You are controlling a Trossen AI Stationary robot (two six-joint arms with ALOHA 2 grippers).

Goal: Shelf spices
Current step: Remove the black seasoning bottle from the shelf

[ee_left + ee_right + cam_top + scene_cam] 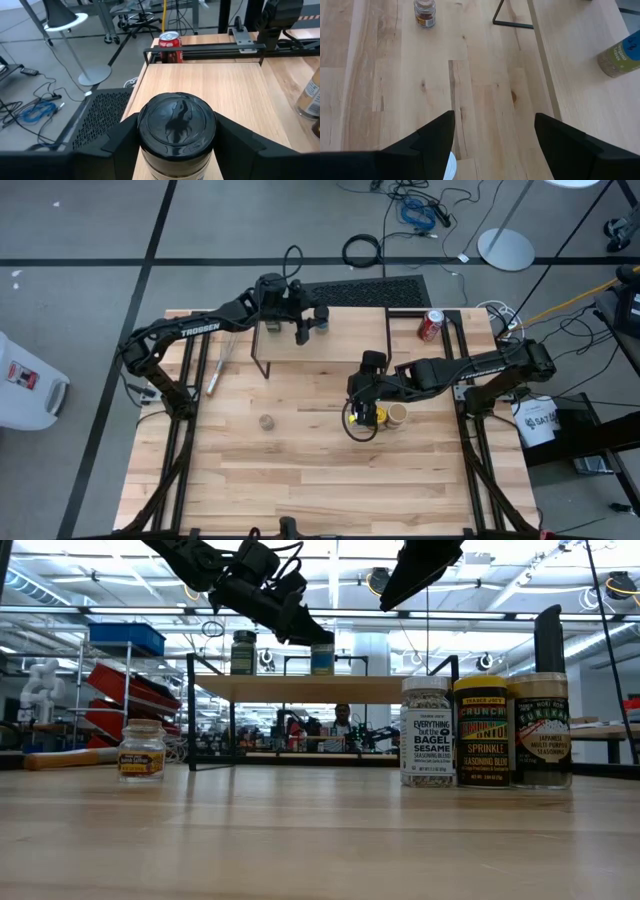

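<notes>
Left gripper hangs over the shelf, its fingers flanking a dark-lidded jar that stands on the board; whether they pinch it I cannot tell. Right gripper hovers with fingers spread above three jars beside the shelf.

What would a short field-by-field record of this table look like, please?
shelf: light-wood board on black legs, two jars on it
left tool: around the dark-lidded jar on the shelf
other shelved jar: green-lidded jar, standing free
right tool: open, above three jars grouped on the table
loose jar: small, alone on the table
soda can: red, at the far right corner
</notes>
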